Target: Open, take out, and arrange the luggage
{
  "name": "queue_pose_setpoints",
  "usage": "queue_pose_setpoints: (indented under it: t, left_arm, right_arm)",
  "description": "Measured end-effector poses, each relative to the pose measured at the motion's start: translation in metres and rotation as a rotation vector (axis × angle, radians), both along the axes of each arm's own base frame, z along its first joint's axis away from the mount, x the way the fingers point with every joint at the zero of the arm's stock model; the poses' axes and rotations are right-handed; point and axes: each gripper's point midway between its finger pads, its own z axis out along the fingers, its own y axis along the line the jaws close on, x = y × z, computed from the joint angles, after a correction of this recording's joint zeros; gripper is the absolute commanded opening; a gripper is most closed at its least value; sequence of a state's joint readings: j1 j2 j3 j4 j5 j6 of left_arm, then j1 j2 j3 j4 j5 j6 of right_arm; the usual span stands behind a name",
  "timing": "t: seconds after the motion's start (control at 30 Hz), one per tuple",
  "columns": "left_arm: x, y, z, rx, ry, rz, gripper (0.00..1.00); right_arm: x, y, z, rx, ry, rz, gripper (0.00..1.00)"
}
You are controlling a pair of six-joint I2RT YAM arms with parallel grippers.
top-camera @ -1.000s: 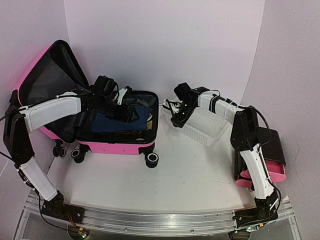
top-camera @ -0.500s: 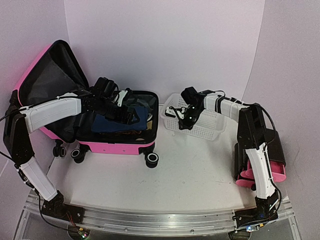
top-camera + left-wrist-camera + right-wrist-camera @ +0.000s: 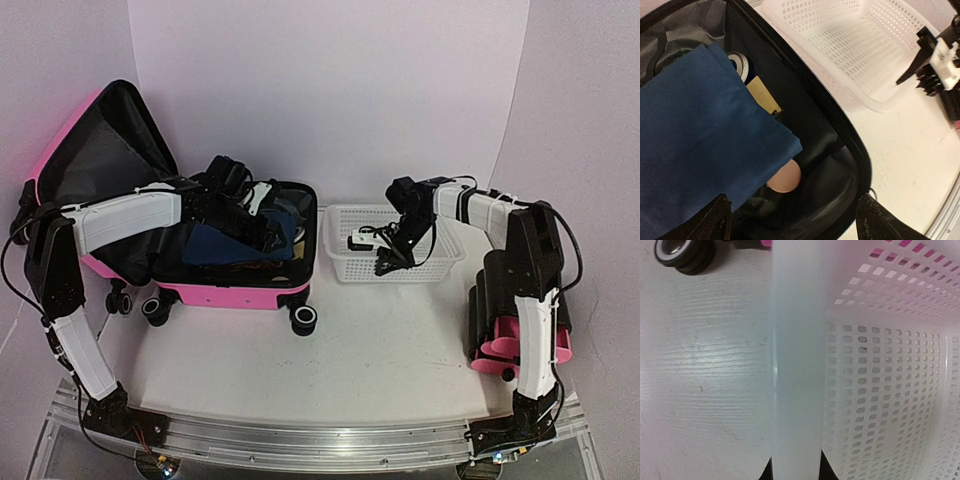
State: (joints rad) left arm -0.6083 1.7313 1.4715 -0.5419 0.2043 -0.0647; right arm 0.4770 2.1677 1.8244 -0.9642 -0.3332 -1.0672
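**Left tool wide over open luggage, right tool clamped on basket rim**

The left arm reaches from the counter's near edge over the luggage with its elbow raised. The left tool hangs above the contents, fingers spread wide and holding nothing. The right arm bends inward across the counter. The right tool is pinched onto the near rim of the white mesh basket, which sits just right of the luggage. A black cabinet with pink drawers stands at the counter's right edge, partly hidden by the right arm.

The luggage lies on the counter's left side. Its shell is hot pink, its black-lined lid is propped up at the back left, and its wheels face forward. Inside are a folded blue cloth, a pale pink round object poking out beneath it, and a flat tan box.
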Motion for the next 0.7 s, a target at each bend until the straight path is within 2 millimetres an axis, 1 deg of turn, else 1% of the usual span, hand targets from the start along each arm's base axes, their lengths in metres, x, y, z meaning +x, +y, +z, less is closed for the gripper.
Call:
queue_pose_setpoints:
  t: [0.13, 0.27, 0.33, 0.37, 0.4, 0.47, 0.53, 0.6, 0.7]
  left_arm:
    - [0.011, -0.002, -0.008, 0.101, -0.075, -0.054, 0.84]
    - [0.022, -0.002, -0.012, 0.175, -0.128, -0.095, 0.85]
    - [0.027, -0.003, -0.017, 0.209, -0.146, -0.113, 0.85]
    - [0.03, -0.004, -0.02, 0.225, -0.151, -0.121, 0.85]
    - [0.032, -0.005, -0.023, 0.239, -0.156, -0.13, 0.85]
    - [0.037, -0.006, -0.033, 0.294, -0.176, -0.157, 0.85]
    - [0.039, -0.01, -0.045, 0.357, -0.199, -0.194, 0.85]
    - [0.038, -0.017, -0.058, 0.411, -0.215, -0.243, 0.84]
    - [0.035, -0.025, -0.074, 0.47, -0.226, -0.297, 0.81]
  right_arm:
    - [-0.023, -0.002, 0.007, 0.017, 0.043, 0.04, 0.07]
    - [-0.033, -0.003, 0.004, 0.017, 0.067, 0.049, 0.15]
    - [-0.035, -0.001, 0.001, 0.017, 0.072, 0.046, 0.21]
    - [-0.037, 0.0, -0.001, 0.018, 0.077, 0.042, 0.32]
    - [-0.038, 0.002, -0.002, 0.019, 0.084, 0.034, 0.46]
    - [-0.047, 0.004, -0.01, 0.023, 0.125, 0.013, 0.63]
    - [-0.058, 0.004, -0.022, 0.014, 0.169, -0.01, 0.96]
    - [-0.066, 0.003, -0.027, 0.01, 0.205, -0.043, 0.98]
    - [-0.065, 0.007, -0.025, 0.029, 0.211, -0.098, 0.98]
